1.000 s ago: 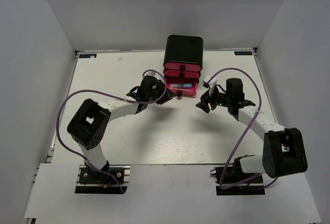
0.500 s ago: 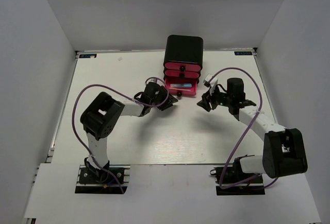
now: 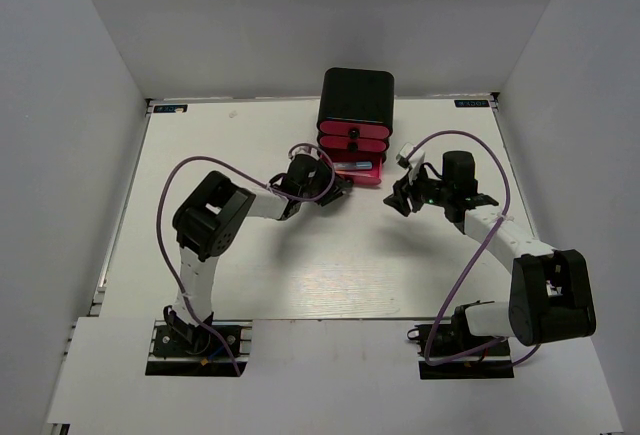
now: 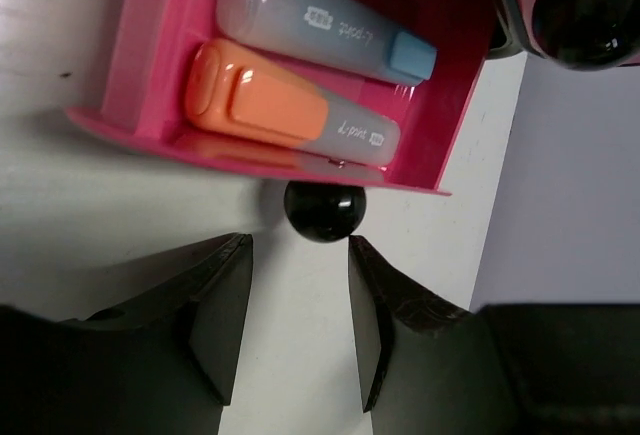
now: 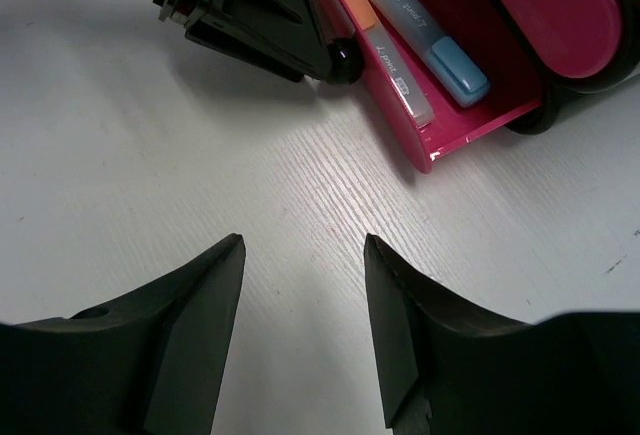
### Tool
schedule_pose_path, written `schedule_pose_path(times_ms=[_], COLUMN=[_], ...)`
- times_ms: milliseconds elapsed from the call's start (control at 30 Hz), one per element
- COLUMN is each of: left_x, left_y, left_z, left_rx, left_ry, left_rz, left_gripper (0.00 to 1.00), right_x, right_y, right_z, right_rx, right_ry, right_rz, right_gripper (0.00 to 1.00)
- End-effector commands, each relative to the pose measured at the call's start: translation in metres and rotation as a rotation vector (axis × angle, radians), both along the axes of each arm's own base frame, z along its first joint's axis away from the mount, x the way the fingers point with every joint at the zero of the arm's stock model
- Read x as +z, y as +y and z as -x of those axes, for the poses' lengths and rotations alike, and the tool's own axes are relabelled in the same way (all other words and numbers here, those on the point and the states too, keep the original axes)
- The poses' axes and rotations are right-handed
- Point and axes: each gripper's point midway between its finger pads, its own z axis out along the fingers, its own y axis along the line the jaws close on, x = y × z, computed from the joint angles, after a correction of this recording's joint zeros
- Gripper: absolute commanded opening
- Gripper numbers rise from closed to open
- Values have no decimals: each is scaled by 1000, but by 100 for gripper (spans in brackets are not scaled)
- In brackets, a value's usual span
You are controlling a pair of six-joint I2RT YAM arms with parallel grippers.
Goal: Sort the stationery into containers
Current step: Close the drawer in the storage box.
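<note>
The left gripper (image 4: 298, 248) has swung right to the open drawer (image 4: 150, 55), its knob (image 4: 324, 210) now just ahead of the parted fingers

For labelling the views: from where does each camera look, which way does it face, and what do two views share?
Top external: above and behind the robot, looking down on the table; left arm and right arm show whole.
Left wrist: on the left claw, facing the knob of the open drawer; its fingers show.
Right wrist: on the right claw, looking down at that drawer's side; its fingers show.
Shared: both wrist views show the drawer's orange tube and blue tube.
</note>
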Motion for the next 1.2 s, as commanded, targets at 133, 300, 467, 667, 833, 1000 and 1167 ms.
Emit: schedule_pose_path(times_ms=[133,300,467,667,833,1000,1167], left_x=[17,18,21,32,34,43,51], left_y=[-9,-9,-7,-7,-8,-10,-17], left_z=[-20,-22,-26,-33,-37,-42,-53], left_rx=[2,7,25,48,57,67,68], left_ry=[-90,-106,-132,-185,-205,-234,-254], left_rz=[7,2,10,36,47,64,80], left_gripper=[54,54,52,42,36,36,36], right_x=[10,6,6,6,4,5,4], right_y=[-2,-3,-3,-3,-3,-5,-6], right_z=[-3,-2,-3,-3,-1,-2,-2], right_rx=[0,0,2,4,6,1,-2], right_ry=[-37,-25,-27,-24,-21,-25,-23], right_rz=[-12,-6,-7,-9,-7,-6,-6], right_gripper=[57,57,57,57,57,57,57])
